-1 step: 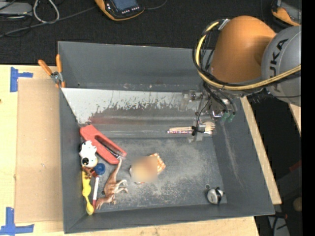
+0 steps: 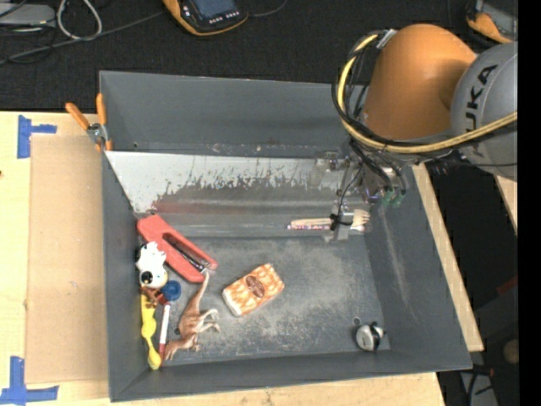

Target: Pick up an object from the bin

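Here, the arm (image 2: 494,83) comes in from the right, its orange cover (image 2: 418,79) ringed by yellow and black cables (image 2: 345,74), hanging over the back right part of the bin (image 2: 211,100).

Gripper (image 2: 342,223) is low, close to the bin floor near the back wall, right of centre. It sits on top of a thin pale stick (image 2: 308,224) with dark markings. The stick lies flat, running left to right, with a paler, wider end poking out on the gripper's right side. Contact between gripper and stick looks likely but is not certain. Whether the gripper is wide, narrow or closed on the stick cannot be told from this angle.

Rest of the bin:
- Left side, a loose heap: a red stapler lying at a slant, a white and black toy dog (image 2: 150,265) just below it, a small blue round piece (image 2: 172,292), a yellow strip (image 2: 150,337) along the left wall, and a brown toy animal (image 2: 193,321) with a long neck.
- Middle of the floor: an orange and white patterned block (image 2: 252,288), tilted, apart from the heap.
- Front right corner: a small round metal piece (image 2: 368,337), alone and well apart from the gripper.
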